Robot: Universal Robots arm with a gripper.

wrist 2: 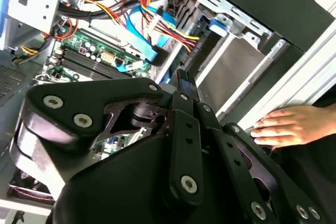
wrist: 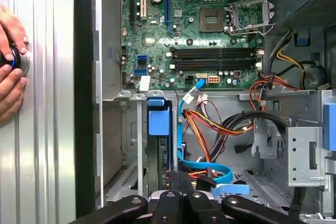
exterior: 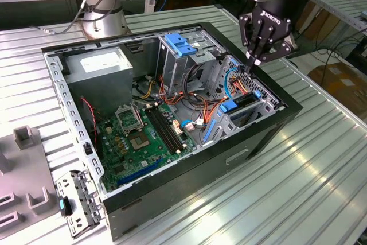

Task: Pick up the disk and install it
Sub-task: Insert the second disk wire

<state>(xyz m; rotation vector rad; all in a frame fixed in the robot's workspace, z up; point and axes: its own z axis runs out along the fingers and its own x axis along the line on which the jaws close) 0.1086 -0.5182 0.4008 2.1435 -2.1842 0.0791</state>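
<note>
The ribbed metal tabletop (exterior: 321, 159) carries an open black desktop computer case (exterior: 269, 136) lying on its side. Inside it, a green motherboard (exterior: 137, 142) with black memory slots sits beside a grey metal power supply box (exterior: 106, 67) bearing a white sticker, whose print is too small to read. Red, orange and yellow wire bundles (exterior: 189, 98) and a flat blue ribbon cable (wrist: 210, 171) run across the middle. At the case's end on the exterior view's right, a grey metal drive cage (exterior: 243, 113) holds the dark flat hard disk (exterior: 243, 104), seated in its bay behind a blue plastic rail. The black robot gripper (exterior: 256, 61) hovers just above that cage, its fingers (exterior: 252, 44) drawn narrow together and holding nothing. In the first wrist view, a person's hand (wrist: 10, 66) rests on the tabletop beside the case.
</note>
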